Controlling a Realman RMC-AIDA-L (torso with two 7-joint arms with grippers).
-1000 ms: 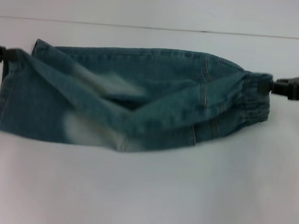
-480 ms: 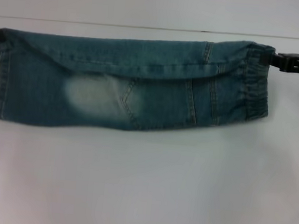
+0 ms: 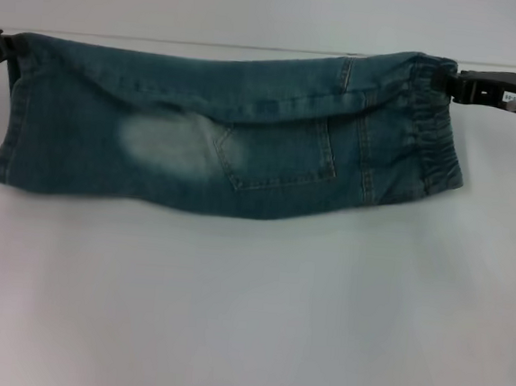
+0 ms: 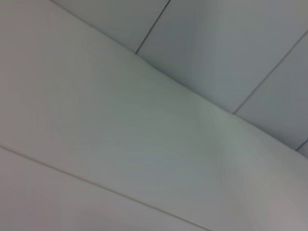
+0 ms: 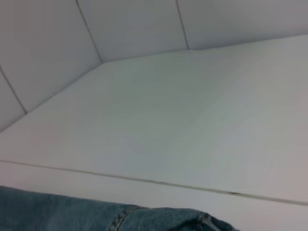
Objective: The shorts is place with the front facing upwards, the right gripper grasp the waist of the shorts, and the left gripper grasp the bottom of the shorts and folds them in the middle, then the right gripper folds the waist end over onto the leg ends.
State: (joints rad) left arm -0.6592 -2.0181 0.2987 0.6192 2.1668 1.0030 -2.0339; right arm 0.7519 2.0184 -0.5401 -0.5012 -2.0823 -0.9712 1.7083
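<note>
The right gripper (image 3: 450,83) is clamped on the waist corner of the shorts (image 3: 235,141); the left gripper (image 3: 7,45) pinches the hem corner opposite. The shorts hang stretched between them over the table (image 3: 247,318), doubled lengthwise: the first fold is nearly done. Next, I judge, both must lower and let go. Against half a second ago, both ends sit slightly lower and the back pocket (image 3: 279,159) shows fully.

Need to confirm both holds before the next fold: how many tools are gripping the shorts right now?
2. The left tool holds the leg-end corner of the shorts; the right tool holds the waistband corner. Both grip points are partly hidden by denim.
</note>
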